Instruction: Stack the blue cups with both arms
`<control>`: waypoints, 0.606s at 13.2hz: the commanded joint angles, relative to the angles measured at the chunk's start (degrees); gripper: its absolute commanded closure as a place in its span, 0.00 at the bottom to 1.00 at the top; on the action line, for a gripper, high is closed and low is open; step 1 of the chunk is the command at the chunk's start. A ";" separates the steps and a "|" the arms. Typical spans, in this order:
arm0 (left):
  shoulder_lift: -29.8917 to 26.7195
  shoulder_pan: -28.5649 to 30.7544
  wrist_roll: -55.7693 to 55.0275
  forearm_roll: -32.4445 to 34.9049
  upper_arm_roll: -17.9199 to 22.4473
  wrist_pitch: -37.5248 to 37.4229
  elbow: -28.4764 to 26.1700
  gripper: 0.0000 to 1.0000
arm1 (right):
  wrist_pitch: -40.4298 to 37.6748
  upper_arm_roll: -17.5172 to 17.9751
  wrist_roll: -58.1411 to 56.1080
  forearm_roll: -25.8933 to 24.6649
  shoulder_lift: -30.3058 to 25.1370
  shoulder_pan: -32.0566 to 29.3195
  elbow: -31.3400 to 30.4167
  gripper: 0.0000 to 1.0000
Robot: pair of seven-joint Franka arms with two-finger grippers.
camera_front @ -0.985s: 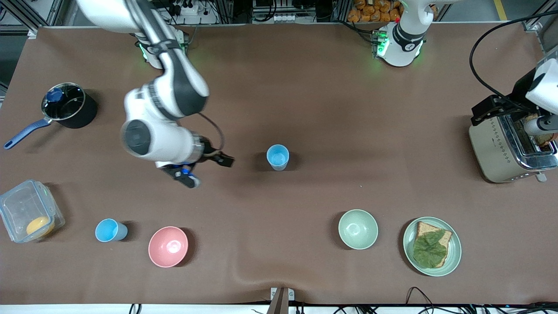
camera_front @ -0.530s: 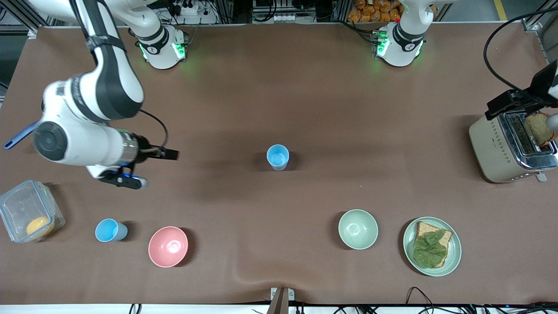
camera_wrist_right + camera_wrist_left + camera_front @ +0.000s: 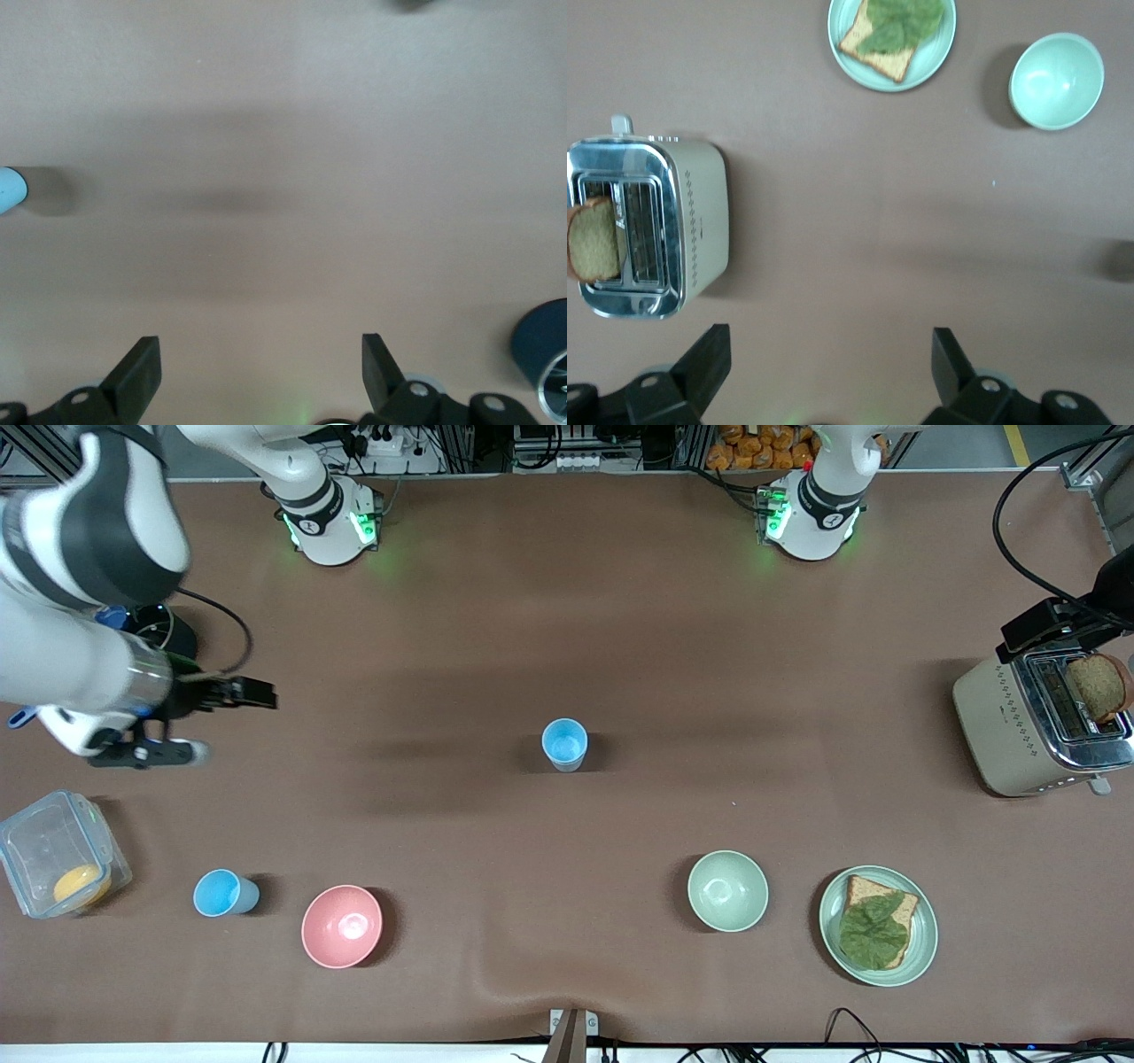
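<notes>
From the front view, two blue cups wait apart on the brown bench. One cup (image 3: 564, 743) stands upright near the middle of the bench. The other cup (image 3: 225, 893) sits close to the front edge toward the right arm's end, between a clear box (image 3: 58, 853) and a pink bowl (image 3: 342, 926). The right gripper (image 3: 226, 722) hangs over bare bench near that end's edge, beside the dark pot (image 3: 164, 631), fingers spread and holding nothing. The left gripper is in this view too, up by the toaster (image 3: 1041, 722) at the other end.

Over to the left wrist view: the left gripper (image 3: 831, 359) is wide open and empty above the bench, with the toaster, the sandwich plate (image 3: 892, 44) and the green bowl (image 3: 1056, 81) below. No cup here.

Now the right wrist view: the right gripper (image 3: 261, 365) is also wide open, nothing between the fingers. Only a sliver of one blue cup (image 3: 11, 190) shows at the picture's margin.

Judging by looks, these are thin plastic tumblers, light and easy to tip, smooth and tapered, so likely to slip in a loose pinch. A gentle pinch across the wall just under the rim seems the best hold, with one finger inside and one outside.
</notes>
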 commanded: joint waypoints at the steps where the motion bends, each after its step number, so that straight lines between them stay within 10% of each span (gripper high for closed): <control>1: -1.16 0.17 1.18 -0.81 0.08 -2.59 -0.07 0.00 | -0.44 3.76 -2.45 -1.11 -4.14 -5.07 -1.51 0.00; 8: -2.66 -0.27 1.70 -0.81 0.69 -2.59 -0.87 0.00 | -2.81 6.85 -4.11 -5.22 -8.54 -9.65 -1.42 0.00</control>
